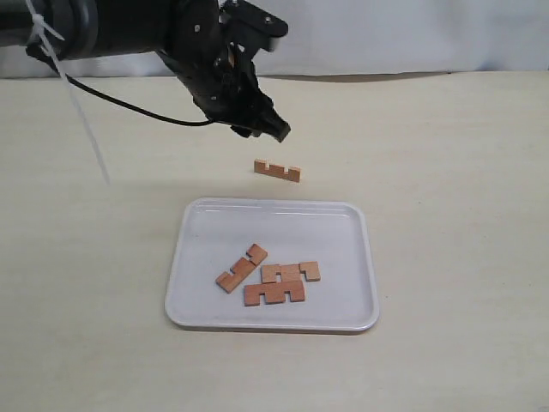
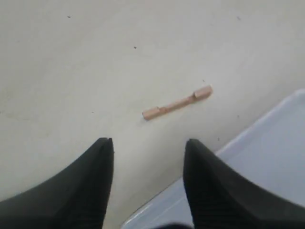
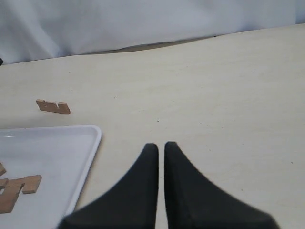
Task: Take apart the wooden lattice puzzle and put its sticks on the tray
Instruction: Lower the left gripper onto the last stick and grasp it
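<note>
Reddish-brown wood, one short notched stick [image 1: 277,170], stands on its long edge on the worktop [image 1: 446,172]. Its notches face up, and it sits just beyond the far rim of the white tray [image 1: 273,203] without touching it. Three more sticks [image 1: 274,293] lie flat inside the tray, two of them touching or nearly so and the third just beside. None are interlocked, so the taking-apart looks done, and I'd say the job is down to fetching that lone piece. Over it the left hand [image 1: 262,130] hovers clear of the worktop, jaws partly open and empty. Next it needs to come down with a finger on each broad face, pinch, lift and carry the piece over the rim. Off to the side the right hand [image 3: 161,145] has its jaws almost closed on nothing.
</note>
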